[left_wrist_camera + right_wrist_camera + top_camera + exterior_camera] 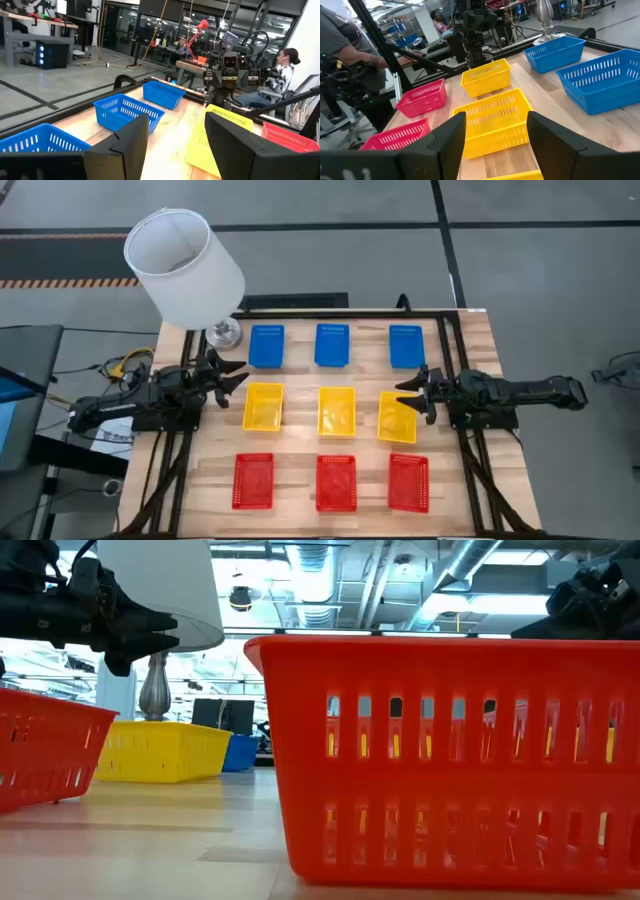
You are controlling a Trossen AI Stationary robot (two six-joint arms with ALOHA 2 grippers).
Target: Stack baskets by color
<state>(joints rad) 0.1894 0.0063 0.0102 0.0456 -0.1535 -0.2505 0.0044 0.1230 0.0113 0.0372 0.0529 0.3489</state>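
Nine baskets lie in three rows on the wooden table. The blue ones (266, 346) (332, 345) (406, 346) are at the far side, the yellow ones (263, 406) (336, 411) (398, 418) in the middle and the red ones (253, 480) (336, 482) (408, 482) at the near side. Each rests on its bottom, none stacked. The right yellow basket lies slightly askew. My left gripper (240, 376) hovers open just left of the left yellow basket. My right gripper (405, 396) hovers open above the right yellow basket, whose left rim shows low between its fingers. My right gripper comes level from the table's right side, with its open fingers well above the right yellow basket. They do not touch it. The basket rests on the table.
A lamp with a white shade (185, 265) stands on its metal foot (224, 333) at the far left corner, close to the left blue basket. Black frame rails (455, 360) run along the table's sides. People sit at desks beyond the table.
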